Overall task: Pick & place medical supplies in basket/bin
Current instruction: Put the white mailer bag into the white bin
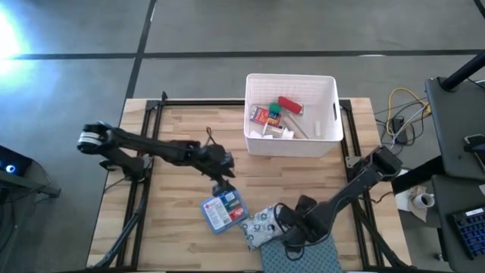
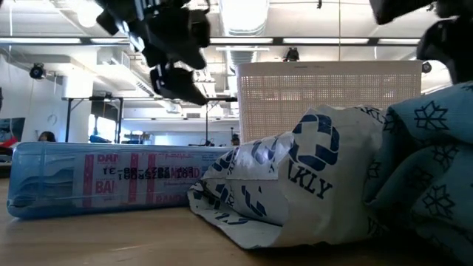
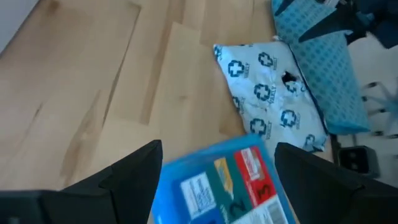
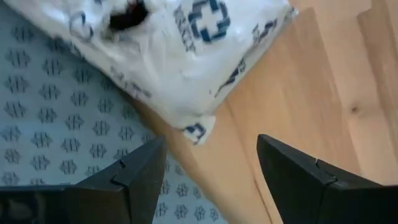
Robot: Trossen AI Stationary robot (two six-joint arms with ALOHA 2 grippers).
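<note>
With fingers apart, the left gripper (image 1: 223, 184) hovers above the blue-and-red flat packet (image 1: 224, 211) on the table, and the right gripper (image 1: 290, 237), also apart, is near the white patterned pouch (image 1: 263, 225), so the arms may collide

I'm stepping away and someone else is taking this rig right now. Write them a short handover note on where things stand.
Left gripper: open, empty, poised over the blue-and-red flat packet, which lies on the table.
Right gripper: open, empty, at the edge of the white patterned pouch, which lies partly on the blue-grey dotted cloth.
Done: several supplies, including a red pack, already lie in the white bin.
Left: packet and pouch still need picking and placing in the bin.
</note>
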